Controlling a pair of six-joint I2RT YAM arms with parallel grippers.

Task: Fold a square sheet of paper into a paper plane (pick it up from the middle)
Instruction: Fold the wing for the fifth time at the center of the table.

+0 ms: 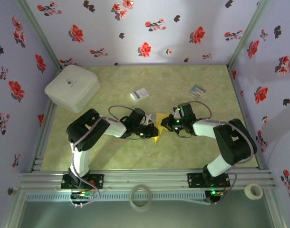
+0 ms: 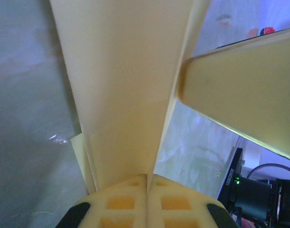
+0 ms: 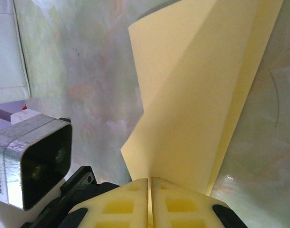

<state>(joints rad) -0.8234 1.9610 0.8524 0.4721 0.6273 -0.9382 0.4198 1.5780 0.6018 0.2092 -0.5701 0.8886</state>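
My table [image 1: 111, 156] is flat and green-yellow, with cloudy marks like stone. Around it stand three pale purple walls [image 1: 135, 28] with red and dark flowers on them. At the far left sits one white box [image 1: 72, 88]. It is square, smooth, and round at the corners.

I count two small cards lying flat at the far side: one white card [image 1: 140, 94] with blue print and one striped card [image 1: 198, 90]. I count two rings on the grey ledge near me: a bigger roll of tape [image 1: 131, 197] and a smaller roll of tape [image 1: 247, 191].

There is one sheet of paper [image 1: 156, 137]. It is thin, yellow and smooth, with sharp folds in it. It is in the middle of the table, between my two grippers. My left gripper [image 2: 147, 187] has its fingers pressed together, pinching the paper. My right gripper [image 3: 150, 190] pinches the paper the same way from the other side.
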